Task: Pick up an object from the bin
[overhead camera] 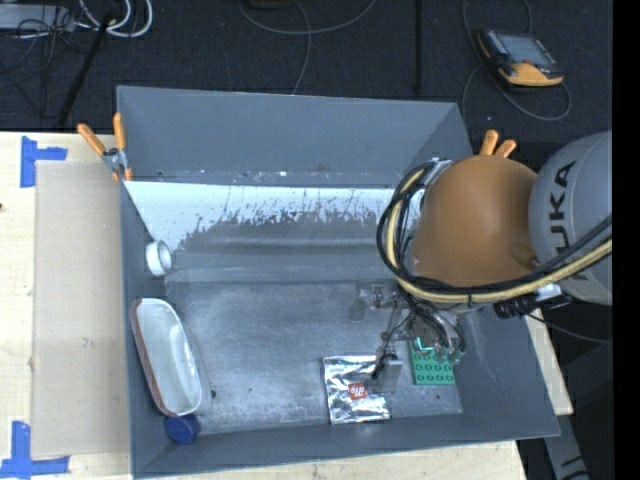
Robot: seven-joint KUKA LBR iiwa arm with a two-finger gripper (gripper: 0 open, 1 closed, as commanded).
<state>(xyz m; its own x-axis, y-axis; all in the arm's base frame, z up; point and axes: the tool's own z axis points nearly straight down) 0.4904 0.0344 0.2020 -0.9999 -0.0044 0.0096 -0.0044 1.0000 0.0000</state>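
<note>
The bin [300,168] holds five things, one of each kind: a crumpled silver foil packet [355,392] near the front wall, a green studded block [434,368] just right of it, a long pale dish [168,356] on the left, a blue cap [181,429] at the dish's front end, and a small white round piece [158,258] behind it. The claw [383,368] sits at the packet's upper right corner, beside the block; whether it is open or closed cannot be told. The packet's red label is unreadable. The arm [575,208] shows the letters "UKA".

Partly behind hand [383,366]: green brick [437,372]
</note>
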